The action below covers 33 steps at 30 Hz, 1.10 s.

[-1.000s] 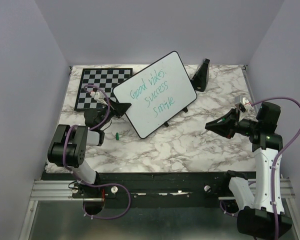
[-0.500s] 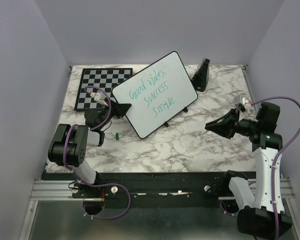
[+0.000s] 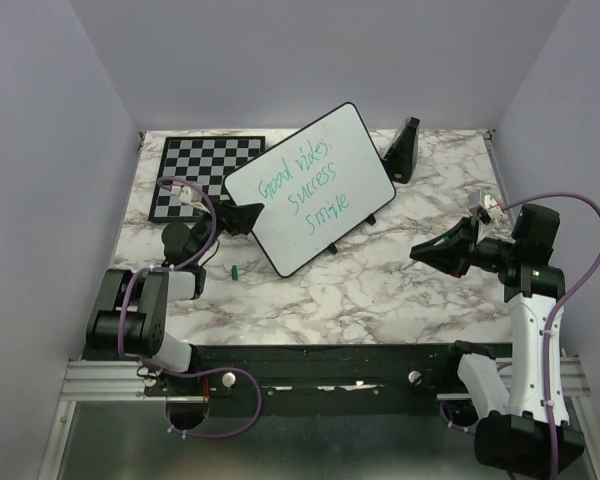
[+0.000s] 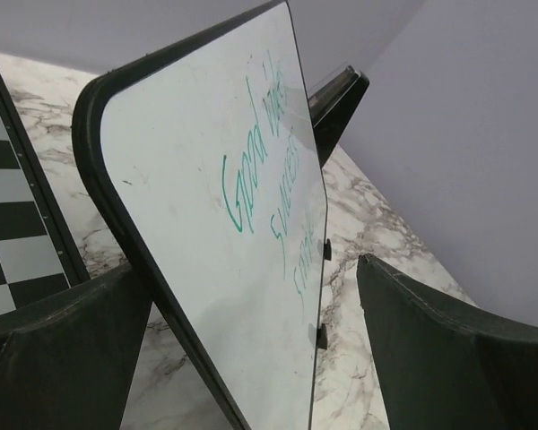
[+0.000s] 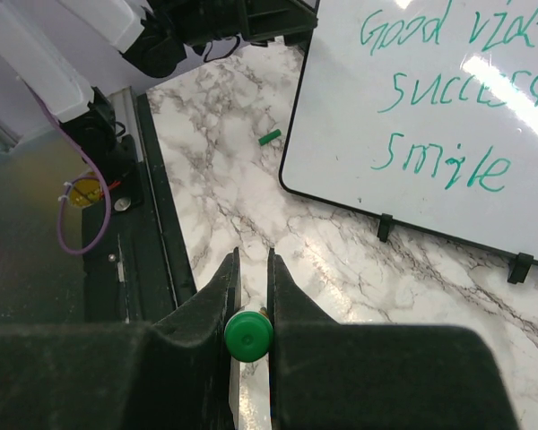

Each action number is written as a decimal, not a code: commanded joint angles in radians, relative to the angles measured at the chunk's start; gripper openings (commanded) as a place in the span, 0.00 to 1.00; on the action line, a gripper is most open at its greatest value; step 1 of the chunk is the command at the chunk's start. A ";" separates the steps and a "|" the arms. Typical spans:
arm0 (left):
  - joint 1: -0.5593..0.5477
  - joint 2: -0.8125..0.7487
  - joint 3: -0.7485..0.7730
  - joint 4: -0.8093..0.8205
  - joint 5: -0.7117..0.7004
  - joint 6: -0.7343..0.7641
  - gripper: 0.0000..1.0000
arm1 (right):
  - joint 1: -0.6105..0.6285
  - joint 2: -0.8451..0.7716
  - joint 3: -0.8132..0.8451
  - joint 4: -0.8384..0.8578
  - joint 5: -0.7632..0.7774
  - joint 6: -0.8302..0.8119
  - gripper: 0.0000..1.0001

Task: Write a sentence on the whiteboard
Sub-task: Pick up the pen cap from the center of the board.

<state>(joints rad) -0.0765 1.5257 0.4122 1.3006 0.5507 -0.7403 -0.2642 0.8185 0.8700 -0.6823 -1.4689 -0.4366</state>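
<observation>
Careful: your left pincer (image 4: 251,273) stands spread wide, and the near corner of the whiteboard (image 4: 161,179) reaches down between its 2 fingers. The wrist view does not show whether either finger touches the black rim. The board leans on its small black feet (image 5: 386,227), so it likely takes little to shift it. If you pull that arm off sideways rather than straight back, a finger could hook the rim and slide or tip the board. The chessboard (image 3: 195,170) lies just to that pincer's left, so there is not much room on that side either.

The sentence (image 5: 439,98), 3 lines of green writing, sits ahead of and above the left fingers, on the board face turned toward the right arm. A finger brushing across that face could smear it.

Your right pincer (image 5: 251,269) is pressed together on a marker (image 5: 248,334), with its round green end showing between the fingers. It is well apart from the board, which lies ahead of it. You cannot see the tip, so treat it as bare: any reach toward the board risks a stray stroke through the words.

A small green piece (image 5: 269,136), likely the cap, lies on the counter (image 3: 380,290) below the left pincer. A low sweep of either arm could knock it away.
</observation>
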 commanded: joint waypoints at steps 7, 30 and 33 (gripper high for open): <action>0.015 -0.497 -0.150 -0.572 -0.431 -0.048 0.99 | -0.004 0.013 0.011 -0.049 -0.034 -0.045 0.01; -0.087 -0.417 0.286 -1.796 -0.598 0.196 0.52 | -0.001 0.028 0.012 -0.062 -0.001 -0.065 0.01; -0.152 -0.319 0.316 -1.808 -0.629 0.208 0.52 | -0.001 0.027 0.012 -0.062 -0.001 -0.065 0.01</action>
<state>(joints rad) -0.1551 1.1145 0.6647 -0.4591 -0.0048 -0.5827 -0.2638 0.8463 0.8703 -0.7280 -1.4700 -0.4881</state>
